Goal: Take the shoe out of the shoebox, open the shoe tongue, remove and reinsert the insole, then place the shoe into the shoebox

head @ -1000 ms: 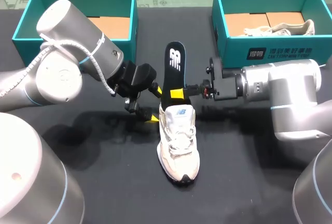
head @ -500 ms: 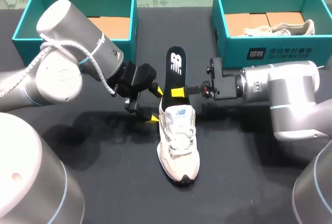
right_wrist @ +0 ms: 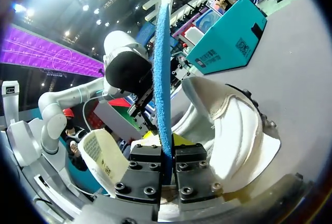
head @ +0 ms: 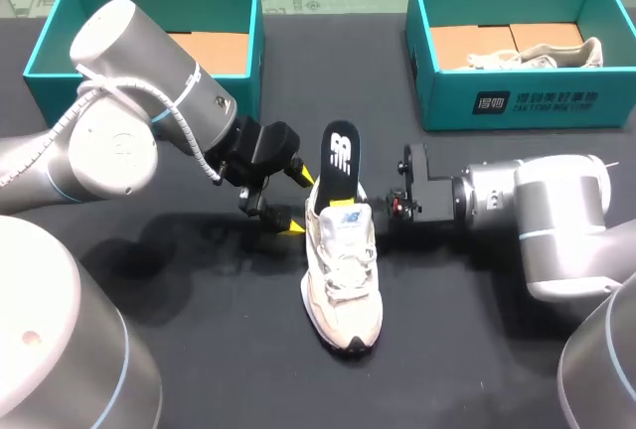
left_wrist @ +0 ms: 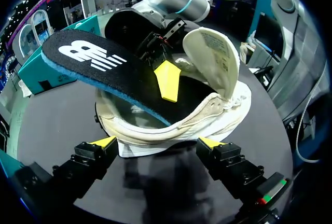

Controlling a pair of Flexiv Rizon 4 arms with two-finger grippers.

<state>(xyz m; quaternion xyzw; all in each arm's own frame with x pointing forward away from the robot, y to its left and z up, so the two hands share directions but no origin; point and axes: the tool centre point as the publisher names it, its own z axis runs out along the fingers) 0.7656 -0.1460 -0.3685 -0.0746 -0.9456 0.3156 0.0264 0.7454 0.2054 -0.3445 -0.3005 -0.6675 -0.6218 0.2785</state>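
Head view: the shoe (head: 341, 270) stands on the dark tabletop (head: 219, 369) at centre frame, toe toward the lower edge, well apart from the teal shoebox (head: 50, 96) at upper left. The insole (head: 338, 156) slants up out of its heel opening, its front end inside and its heel end free above. The left hand (head: 303, 202) sits at the heel from the left, and the right hand (head: 361, 198) meets the insole from the right.

Left wrist view: the left hand is clamped on the shoe, one finger against each side of the heel. The tongue (left_wrist: 212, 53) is folded forward, so the mouth is open ahead.

Right wrist view: the right hand is closed on the insole's thin edge, which stands upright between its fingers.

The insole looks light and bendy. It would likely buckle if pushed from far back, so a hold near where it enters seems best. The shoe seems light with a soft upper. Its firmest holds are the heel counter and the sole.
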